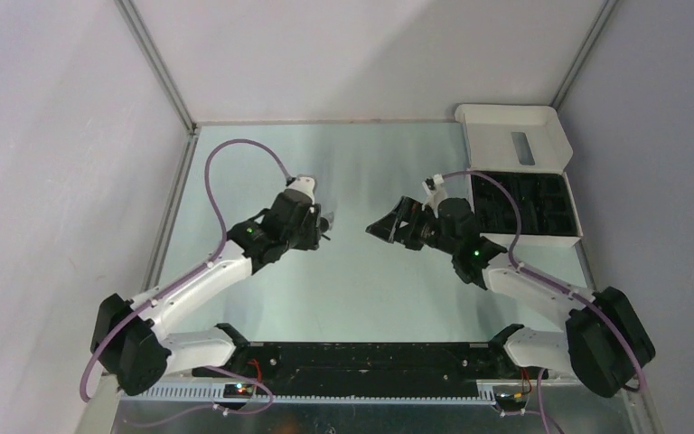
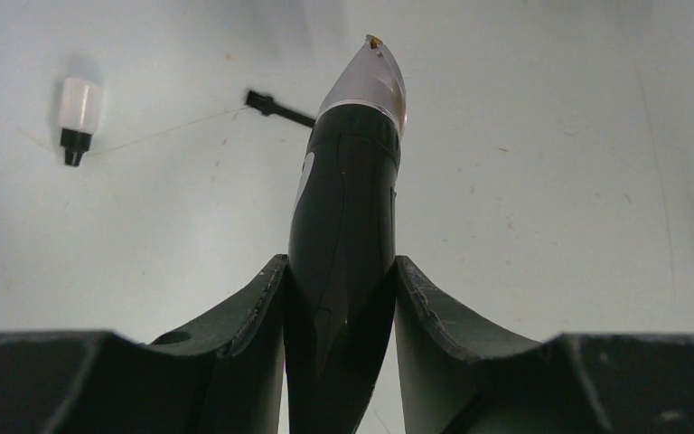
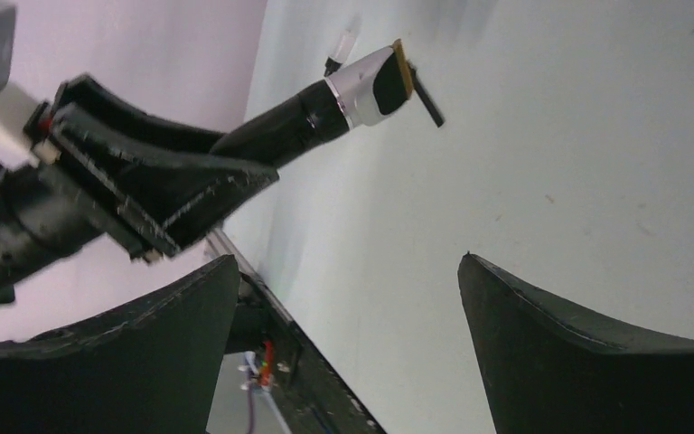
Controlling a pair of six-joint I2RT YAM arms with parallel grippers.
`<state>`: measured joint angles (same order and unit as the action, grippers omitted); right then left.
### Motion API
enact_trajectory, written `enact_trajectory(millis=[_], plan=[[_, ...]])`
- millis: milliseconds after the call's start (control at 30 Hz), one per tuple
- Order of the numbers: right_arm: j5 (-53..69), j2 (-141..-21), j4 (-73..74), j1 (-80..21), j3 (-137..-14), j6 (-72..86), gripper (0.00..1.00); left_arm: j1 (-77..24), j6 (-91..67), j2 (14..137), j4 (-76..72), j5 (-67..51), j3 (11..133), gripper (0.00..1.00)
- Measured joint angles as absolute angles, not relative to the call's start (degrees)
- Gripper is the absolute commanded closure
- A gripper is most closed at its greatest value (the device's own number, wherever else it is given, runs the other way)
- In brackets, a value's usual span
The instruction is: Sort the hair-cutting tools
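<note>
My left gripper [image 2: 341,271] is shut on the black tapered trimmer body [image 2: 343,199], whose silver tip [image 2: 368,83] points away from the wrist, above the table. On the table beyond the tip lie a thin black stick [image 2: 277,107] and a small black piece with a white cap [image 2: 78,114]. In the right wrist view the same trimmer [image 3: 361,86] juts from the left gripper's fingers [image 3: 181,176], with the stick [image 3: 427,96] just past it. My right gripper [image 3: 348,260] stands open and empty, facing the left gripper [image 1: 318,221] across a gap near the table's middle [image 1: 381,228].
A white box [image 1: 571,231] with a black moulded insert [image 1: 524,206] sits at the back right, its lid [image 1: 511,136] folded up behind it. The metal frame rail [image 1: 361,357] between the arm bases runs along the near edge.
</note>
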<state>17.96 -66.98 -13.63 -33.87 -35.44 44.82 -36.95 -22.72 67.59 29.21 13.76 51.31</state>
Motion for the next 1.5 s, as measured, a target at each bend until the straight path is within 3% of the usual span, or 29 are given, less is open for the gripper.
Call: enact_trajectory(millis=[333,600,733,867,1000,1133,1333,1500], plan=[[18.5,-78.9,-25.8,-36.3,-36.2,63.4,0.03,-48.7,-21.9,64.9,22.8,18.7,49.5,1.00],[22.2,-86.2,-33.8,-36.6,-37.1,71.8,0.10,-57.1,-17.8,63.7,18.2,23.7,47.8,1.00],[24.1,-88.5,-37.0,-36.7,-37.1,74.7,0.21,-60.3,-15.5,63.3,15.9,26.7,47.0,1.00],[25.5,-90.1,-40.4,-36.8,-37.1,77.1,0.46,-61.9,-13.9,62.8,14.2,29.2,46.3,0.99],[26.7,-90.5,-44.2,-36.8,-37.5,79.7,0.75,-62.5,-13.3,62.8,14.2,30.9,45.4,0.85],[27.5,-90.7,-46.1,-36.8,-37.7,79.6,0.90,-62.9,-13.0,61.9,13.6,31.9,44.8,0.57],[30.7,-91.4,-50.9,-36.0,-37.5,78.3,1.00,-63.1,-14.1,55.8,12.0,30.8,42.7,0.22],[33.1,-91.4,-54.8,-34.6,-37.2,75.7,1.00,-60.0,-16.4,46.6,9.4,24.5,42.4,0.12]])
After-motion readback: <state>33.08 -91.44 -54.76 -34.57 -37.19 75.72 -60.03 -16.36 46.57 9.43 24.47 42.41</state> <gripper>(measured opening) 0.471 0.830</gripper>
